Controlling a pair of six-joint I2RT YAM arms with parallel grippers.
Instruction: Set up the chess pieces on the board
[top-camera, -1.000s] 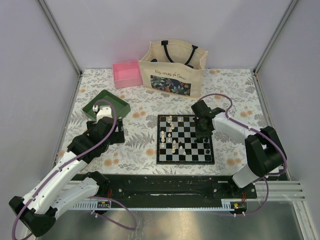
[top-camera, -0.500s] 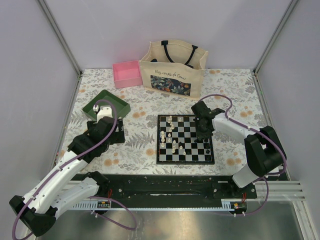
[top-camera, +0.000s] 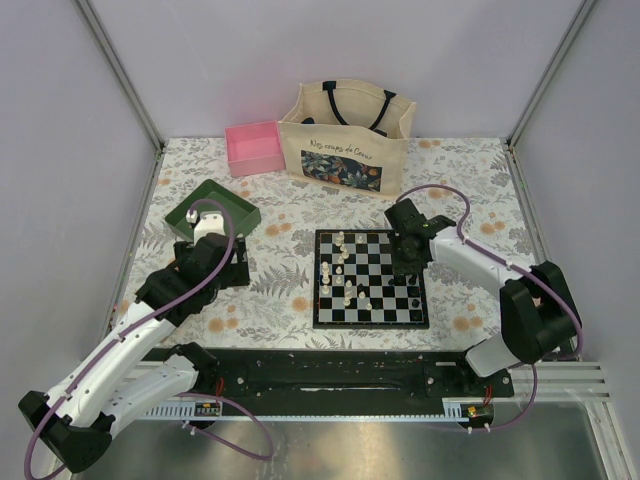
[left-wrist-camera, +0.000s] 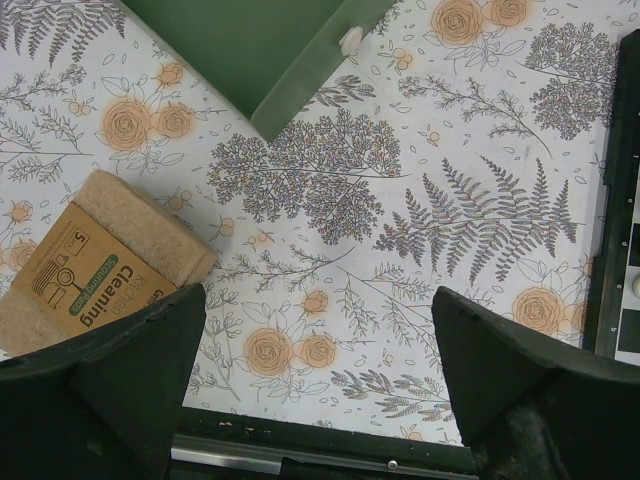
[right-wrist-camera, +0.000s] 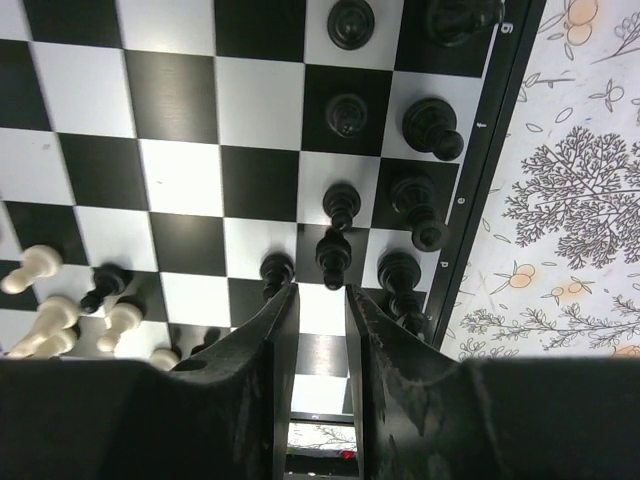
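Board (top-camera: 372, 321): flat, glossy checks, black border, lying on the flowered bench (left-wrist-camera: 330, 180).
Left end effector (left-wrist-camera: 318, 300): fingers wide apart, empty.
Right end effector (right-wrist-camera: 322, 290): fingers narrowly apart, gripping nothing, low over the board.
Black pieces (right-wrist-camera: 433, 127): small, rounded, along one edge.
Cream pieces (right-wrist-camera: 55, 312): clustered toward the left side.

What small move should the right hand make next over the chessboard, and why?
Probably lift the right hand straight up. Its fingers stand slightly apart with nothing between them, and black pieces crowd close around the tips, so a sideways move could topple them. Mixed pieces lie unsorted elsewhere on the board, likely the next pickup.
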